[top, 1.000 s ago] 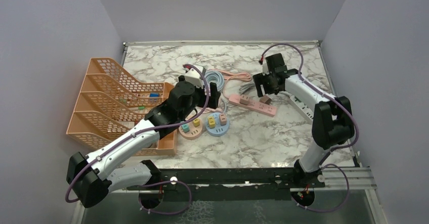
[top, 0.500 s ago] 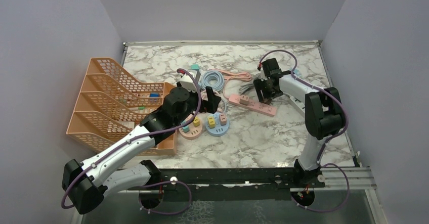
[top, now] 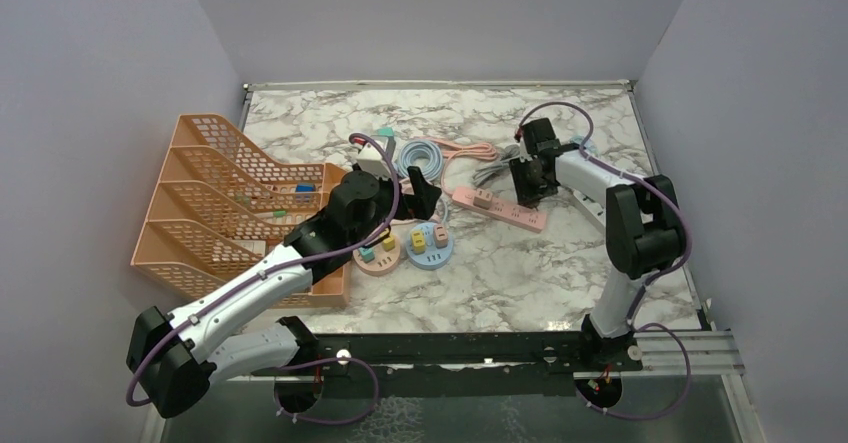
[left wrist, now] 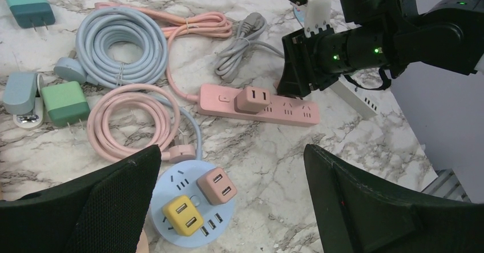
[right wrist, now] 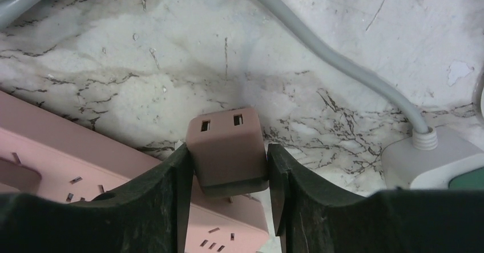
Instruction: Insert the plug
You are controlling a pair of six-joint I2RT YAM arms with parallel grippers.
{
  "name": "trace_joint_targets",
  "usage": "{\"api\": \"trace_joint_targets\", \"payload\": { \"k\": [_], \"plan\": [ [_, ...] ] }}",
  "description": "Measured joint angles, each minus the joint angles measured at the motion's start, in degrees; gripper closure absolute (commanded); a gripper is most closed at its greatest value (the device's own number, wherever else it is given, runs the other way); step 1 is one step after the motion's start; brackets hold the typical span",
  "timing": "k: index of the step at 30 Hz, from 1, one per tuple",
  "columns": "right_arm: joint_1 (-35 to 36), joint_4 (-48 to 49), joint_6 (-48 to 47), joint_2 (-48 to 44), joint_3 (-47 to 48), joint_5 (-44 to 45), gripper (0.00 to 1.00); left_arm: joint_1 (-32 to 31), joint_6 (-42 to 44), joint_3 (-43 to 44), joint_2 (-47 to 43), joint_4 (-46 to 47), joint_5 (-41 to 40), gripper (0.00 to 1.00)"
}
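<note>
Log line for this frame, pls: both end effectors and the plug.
right end effector: shut on plug | plug: over power strip edge, seating unclear | left end effector: open, empty

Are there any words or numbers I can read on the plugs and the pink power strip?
None can be read.
Pink power strip: only socket holes and a button; any print is too small to tell.
Brown plug: two slots, no label in view.
Yellow plug: slots only, no writing.
</note>
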Motion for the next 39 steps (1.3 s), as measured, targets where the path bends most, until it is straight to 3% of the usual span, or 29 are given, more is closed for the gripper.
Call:
{"api": "trace_joint_targets", "payload": {
  "k": [22,39],
  "plan": [
    [-0.26,2.84,16.76,-32.22,-19.43,-0.9,0.58,0.0,-2.4,-3.1,1.36,2.6,0.7,0.02],
    [-0.26,2.75,28.44,-33.7,-24.63,-6.67,0.58,0.0,-0.57,-3.1,2.64,3.32,2.4,0.02]
  ]
}}
